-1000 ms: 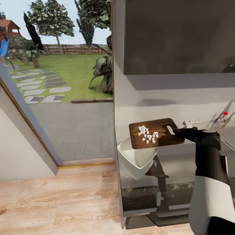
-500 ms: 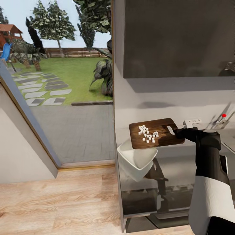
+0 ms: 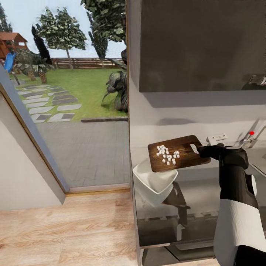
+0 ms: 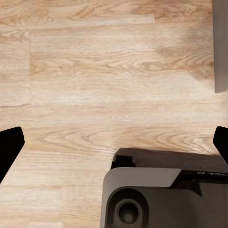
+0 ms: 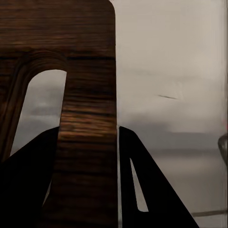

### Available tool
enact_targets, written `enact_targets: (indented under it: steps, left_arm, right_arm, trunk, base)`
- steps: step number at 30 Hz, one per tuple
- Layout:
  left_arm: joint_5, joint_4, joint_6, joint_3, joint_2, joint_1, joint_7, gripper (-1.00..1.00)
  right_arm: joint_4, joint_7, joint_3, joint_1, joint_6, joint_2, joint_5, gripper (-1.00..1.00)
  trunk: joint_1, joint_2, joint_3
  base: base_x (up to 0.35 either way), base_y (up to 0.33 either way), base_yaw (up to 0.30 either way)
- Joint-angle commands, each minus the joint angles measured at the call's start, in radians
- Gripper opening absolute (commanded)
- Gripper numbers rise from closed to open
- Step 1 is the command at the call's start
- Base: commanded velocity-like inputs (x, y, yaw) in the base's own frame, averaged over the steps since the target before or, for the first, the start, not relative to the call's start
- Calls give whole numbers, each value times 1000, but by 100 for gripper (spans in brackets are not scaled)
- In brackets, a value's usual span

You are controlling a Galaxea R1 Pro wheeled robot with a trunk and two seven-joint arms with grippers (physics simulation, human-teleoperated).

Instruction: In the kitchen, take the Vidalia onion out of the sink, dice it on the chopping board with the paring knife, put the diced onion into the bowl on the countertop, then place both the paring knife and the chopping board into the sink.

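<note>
R gripper (image 3: 201,149) tilted chopping board (image 3: 179,158) more.

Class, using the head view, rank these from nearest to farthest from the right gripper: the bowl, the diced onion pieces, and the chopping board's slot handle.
1. The chopping board's slot handle: right at the right gripper, whose jaws clamp that end of the board.
2. The diced onion pieces: mid-board, further toward the window side.
3. The bowl: below the board's far end, on the countertop edge.

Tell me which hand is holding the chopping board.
The right hand, shut on the slot-handle end of the chopping board above the bowl; the left hand hangs open over the wooden floor.
</note>
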Motion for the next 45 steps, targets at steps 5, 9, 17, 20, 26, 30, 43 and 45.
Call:
enact_targets:
  steps: [5,9,17,20,26,30,43,45]
  left_arm:
    - [8,4,-7,-9,0,-2,1,100]
    - [8,5,-7,-9,0,-2,1,100]
    - [8,5,-7,-9,0,-2,1,100]
    - [8,5,-7,-9,0,-2,0,100]
    - [8,5,-7,-8,0,-2,1,100]
    - [8,5,-7,-8,0,-2,1,100]
    - [8,4,-7,-8,0,-2,2,100]
    - [8,4,-7,-8,0,-2,2,100]
  right_arm:
    - [-1,10,0,-1,1,-1,57,-100]
    - [-1,10,1,-1,-1,0,85,-100]
    - [-1,10,2,-1,-1,0,143,-100]
    - [-1,10,12,-1,-1,1,175,-100]
    - [-1,10,67,-1,0,1,196,-100]
    - [-2,9,77,-1,2,2,198,-100]
    - [-2,7,100,-1,2,2,200,-100]
    - [-2,7,101,-1,2,1,202,-100]
  trunk:
    - [1,-2,6]
    - [1,-2,12]
    - [1,-2,25]
    - [1,-2,30]
    - [1,-2,39]
    - [1,-2,46]
    - [1,-2,66]
    - [1,-2,69]
  base:
    - [0,0,0]
    - [0,0,0]
    - [0,0,0]
    - [0,0,0]
    - [0,0,0]
    - [0,0,0]
    - [0,0,0]
    - [0,0,0]
